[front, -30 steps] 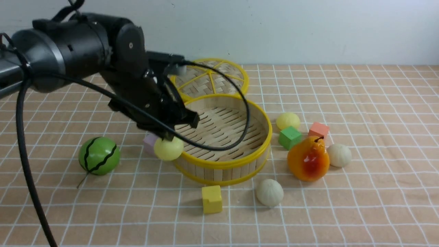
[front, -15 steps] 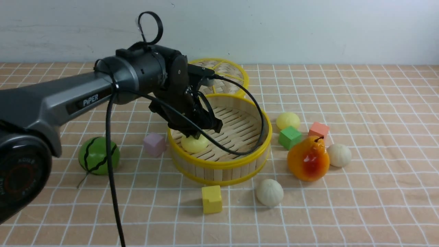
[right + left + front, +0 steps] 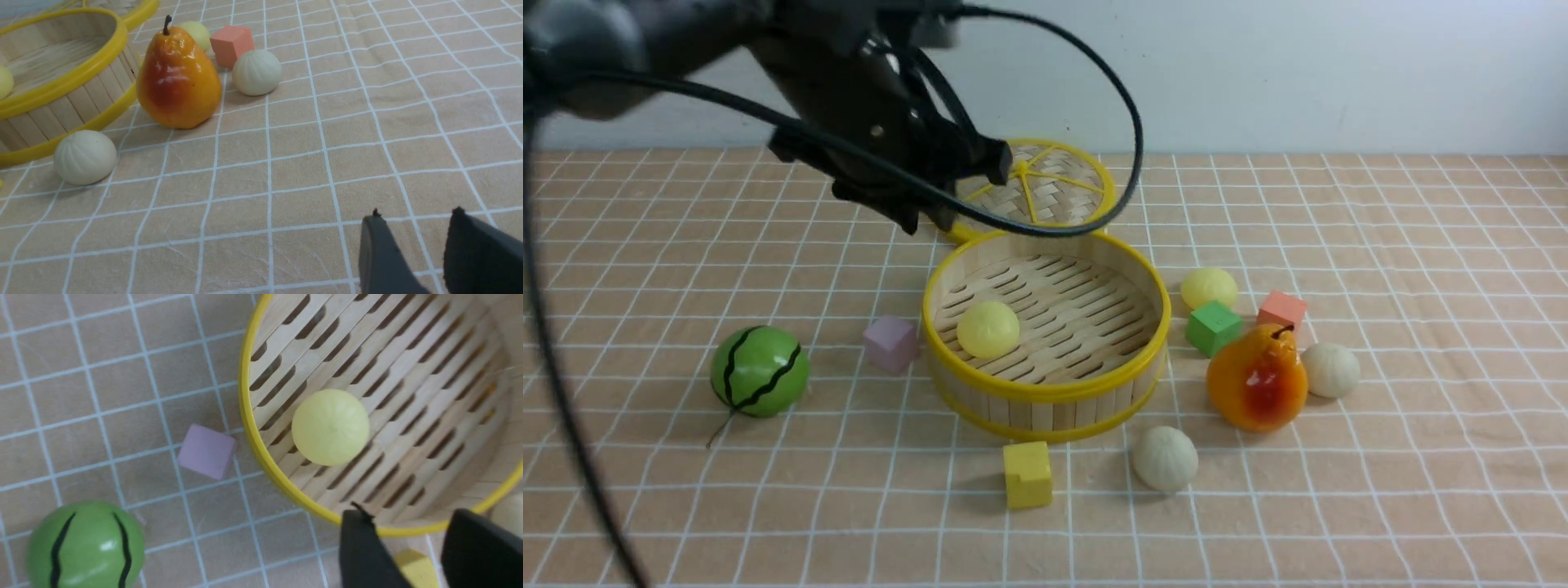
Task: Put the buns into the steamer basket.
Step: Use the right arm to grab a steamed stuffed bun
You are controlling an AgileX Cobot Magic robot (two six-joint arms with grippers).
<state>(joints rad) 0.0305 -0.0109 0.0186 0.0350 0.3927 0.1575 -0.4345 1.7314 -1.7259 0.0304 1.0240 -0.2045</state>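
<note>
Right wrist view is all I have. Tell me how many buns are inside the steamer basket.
Observer: One. A pale yellow bun lies on the slatted floor of the steamer basket, toward its left side.
Operator: Report the left end effector.
Observer: The left end effector hovers above the basket with its jaws apart and nothing between them.
Operator: Say what sits on the basket's left side.
Observer: A purple cube rests on the cloth close beside the basket's wall.
</note>
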